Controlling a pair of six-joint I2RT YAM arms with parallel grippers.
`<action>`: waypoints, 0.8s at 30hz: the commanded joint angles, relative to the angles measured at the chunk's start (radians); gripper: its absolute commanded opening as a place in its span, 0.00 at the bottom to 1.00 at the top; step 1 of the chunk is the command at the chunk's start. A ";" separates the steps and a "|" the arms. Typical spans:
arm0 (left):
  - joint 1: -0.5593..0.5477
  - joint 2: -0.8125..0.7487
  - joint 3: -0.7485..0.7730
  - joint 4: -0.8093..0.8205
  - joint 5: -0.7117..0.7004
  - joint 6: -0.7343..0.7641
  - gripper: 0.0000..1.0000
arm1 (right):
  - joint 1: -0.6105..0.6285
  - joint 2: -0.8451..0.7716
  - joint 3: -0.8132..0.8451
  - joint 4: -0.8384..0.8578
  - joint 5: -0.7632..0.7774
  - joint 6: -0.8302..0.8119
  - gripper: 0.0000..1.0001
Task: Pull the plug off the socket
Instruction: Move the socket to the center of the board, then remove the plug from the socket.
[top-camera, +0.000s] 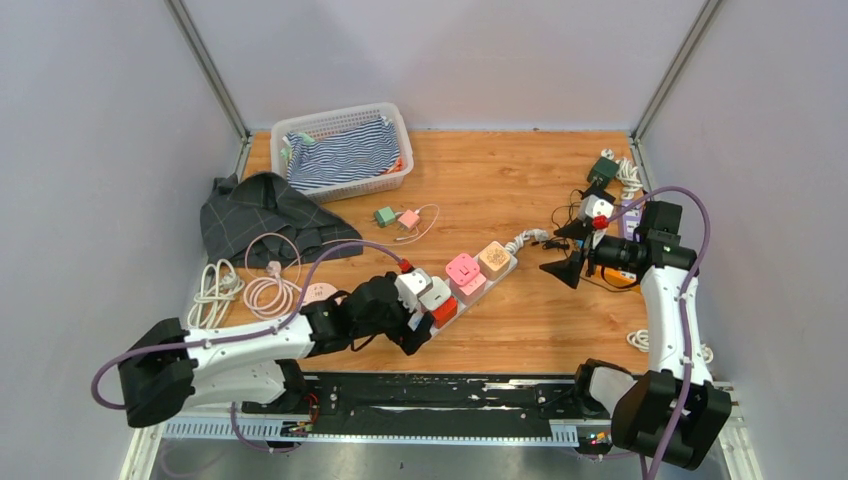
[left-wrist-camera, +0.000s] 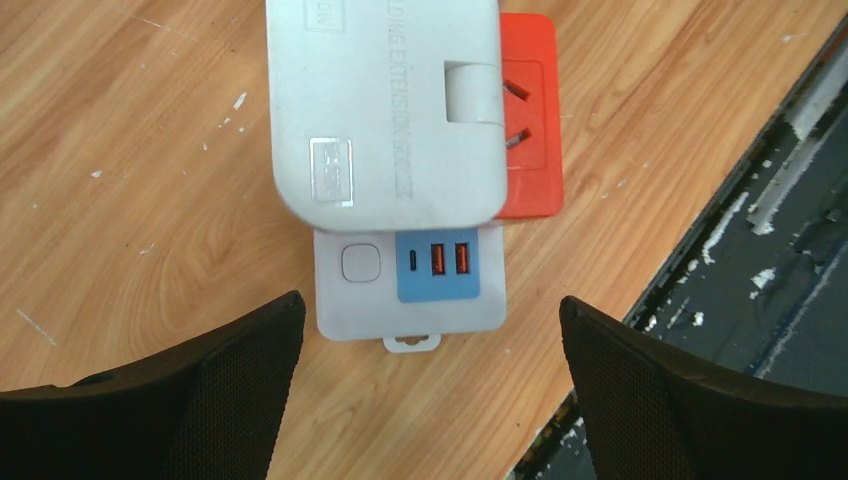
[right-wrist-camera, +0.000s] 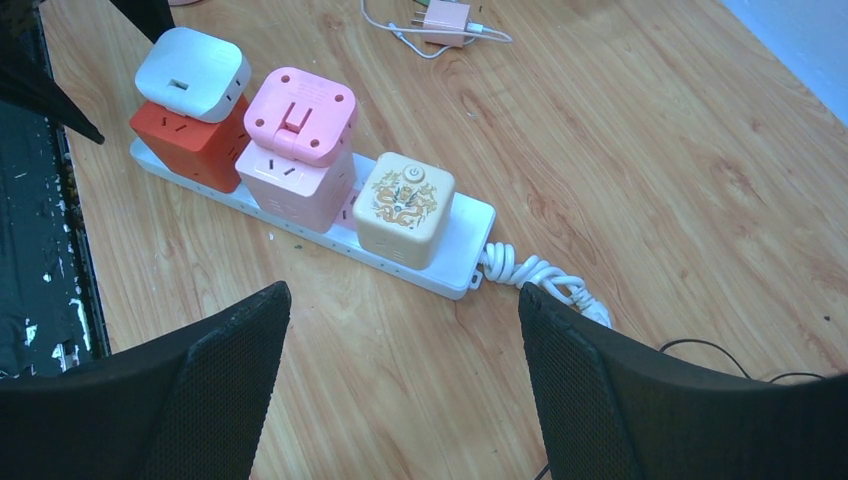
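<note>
Two tools, both spread apart and holding nothing: on the left, the left tool (left-wrist-camera: 428, 330) hovers over the near end of the power strip (right-wrist-camera: 470, 225), where the white plug (right-wrist-camera: 192, 72) sits stacked on a red cube (right-wrist-camera: 190, 140). Pink cube (right-wrist-camera: 300, 150) and tan cube (right-wrist-camera: 405, 205) follow rightward, then the right tool (right-wrist-camera: 400, 295). Risk: with nothing pinning it, the strip may lift with the plug. Scuffed wooden counter (right-wrist-camera: 700, 200), grey walls (top-camera: 450, 60).

Left arm (top-camera: 240, 350): stretched low from its base toward the right, wrist pointing down.
Left gripper (top-camera: 413, 322) (left-wrist-camera: 430, 312): jaws spread wide, empty.
Right arm (top-camera: 665, 300): raised upright, wrist bent toward the left.
Right gripper (top-camera: 553, 250) (right-wrist-camera: 404, 300): jaws spread wide, empty.
</note>
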 joint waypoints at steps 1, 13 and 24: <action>-0.008 -0.132 -0.042 -0.051 0.032 -0.015 0.99 | 0.028 -0.018 0.010 -0.039 -0.032 -0.031 0.85; -0.005 -0.598 -0.162 0.020 0.101 -0.092 1.00 | 0.063 -0.037 0.016 -0.107 -0.042 -0.086 0.98; -0.003 -0.605 -0.106 0.117 0.092 -0.144 1.00 | 0.063 -0.058 0.014 -0.135 -0.166 -0.108 1.00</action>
